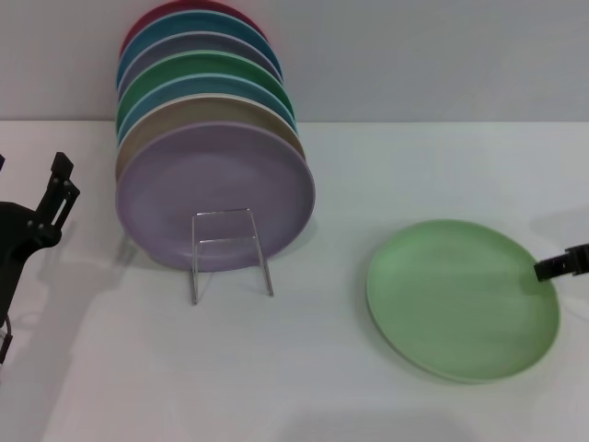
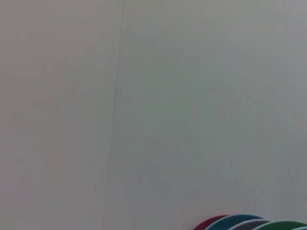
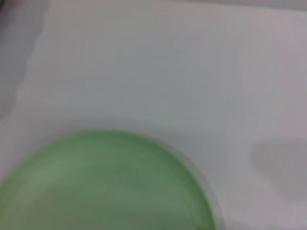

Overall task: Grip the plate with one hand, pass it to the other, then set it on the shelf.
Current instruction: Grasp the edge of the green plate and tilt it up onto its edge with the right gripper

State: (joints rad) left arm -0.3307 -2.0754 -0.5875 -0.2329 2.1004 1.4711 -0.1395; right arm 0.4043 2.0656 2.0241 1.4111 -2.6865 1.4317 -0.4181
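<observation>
Lying flat toward the right side of the white table [image 1: 304,387], nearer the front edge than the back, the plate [image 1: 462,299] is sitting well apart from the shelf [image 1: 230,253]. The right gripper [image 1: 561,264] is poking in from the table's right edge, its dark tip touching or just overlapping the plate's right rim. Can't tell whether its fingers are open or closed; only a short black stub is showing, and the right wrist cam is giving just the plate [image 3: 103,184] and bare table, no fingers.

The left gripper [image 1: 57,193] is hanging at the far left edge, fingers looking parted and holding nothing, well away from the plate, w/ the shelf and its stack of plates [image 1: 207,157] standing btwn them. The front one, the lilac plate [image 1: 213,195], is leaning upright in the wire.

So the key relation: the plate is lying directly inboard of the right gripper, rim facing it, so the right arm is clearly the nearer one, prob. the one to take it first. Being round, the plate has no long axis; a rim pinch from the right edge looks like the way in.
</observation>
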